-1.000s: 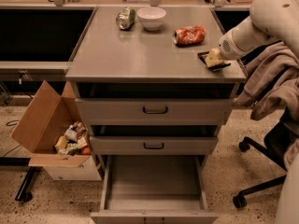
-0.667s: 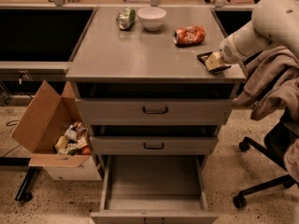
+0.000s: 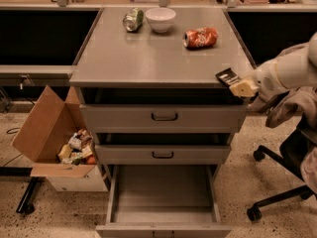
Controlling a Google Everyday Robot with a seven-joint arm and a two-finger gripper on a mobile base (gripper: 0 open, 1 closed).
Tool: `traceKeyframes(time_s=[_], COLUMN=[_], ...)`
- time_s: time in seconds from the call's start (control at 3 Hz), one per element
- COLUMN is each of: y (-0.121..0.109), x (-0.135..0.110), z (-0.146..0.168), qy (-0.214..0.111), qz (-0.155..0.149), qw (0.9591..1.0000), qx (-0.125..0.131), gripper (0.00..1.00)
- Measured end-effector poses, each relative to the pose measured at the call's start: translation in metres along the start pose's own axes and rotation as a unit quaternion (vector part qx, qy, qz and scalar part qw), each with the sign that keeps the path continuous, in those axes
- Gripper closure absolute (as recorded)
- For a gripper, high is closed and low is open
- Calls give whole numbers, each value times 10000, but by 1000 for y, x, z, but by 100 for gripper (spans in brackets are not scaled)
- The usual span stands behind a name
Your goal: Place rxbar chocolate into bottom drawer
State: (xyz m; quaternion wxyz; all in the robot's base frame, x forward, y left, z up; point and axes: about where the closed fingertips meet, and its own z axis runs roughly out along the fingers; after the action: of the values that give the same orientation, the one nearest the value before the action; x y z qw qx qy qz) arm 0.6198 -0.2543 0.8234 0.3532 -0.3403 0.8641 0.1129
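The rxbar chocolate (image 3: 227, 76), a small black-wrapped bar, is held in my gripper (image 3: 237, 85) at the front right corner of the cabinet top (image 3: 158, 53), partly past its edge. My gripper is shut on the bar and my white arm (image 3: 287, 71) reaches in from the right. The bottom drawer (image 3: 163, 192) is pulled open below, and its flat grey floor is bare. It lies well below and left of my gripper.
On the cabinet top stand a white bowl (image 3: 160, 19), a green can (image 3: 132, 20) on its side and a crushed orange can (image 3: 200, 37). The two upper drawers (image 3: 164, 117) are slightly open. An open cardboard box (image 3: 54, 133) of snacks sits left; an office chair (image 3: 287, 172) right.
My gripper has carried the rxbar chocolate from the right part of the cabinet top toward the front right corner, so it now hangs partly past the edge.
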Motion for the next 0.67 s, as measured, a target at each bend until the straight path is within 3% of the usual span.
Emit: traceKeyframes(time_s=[0.33,0.67], y=[-4,-3], x=[11,11], z=[-10,-9], qy=[-29,-29], qz=[-300,-299], qw=[9995,9995], qx=[60,43], gripper=[100,100])
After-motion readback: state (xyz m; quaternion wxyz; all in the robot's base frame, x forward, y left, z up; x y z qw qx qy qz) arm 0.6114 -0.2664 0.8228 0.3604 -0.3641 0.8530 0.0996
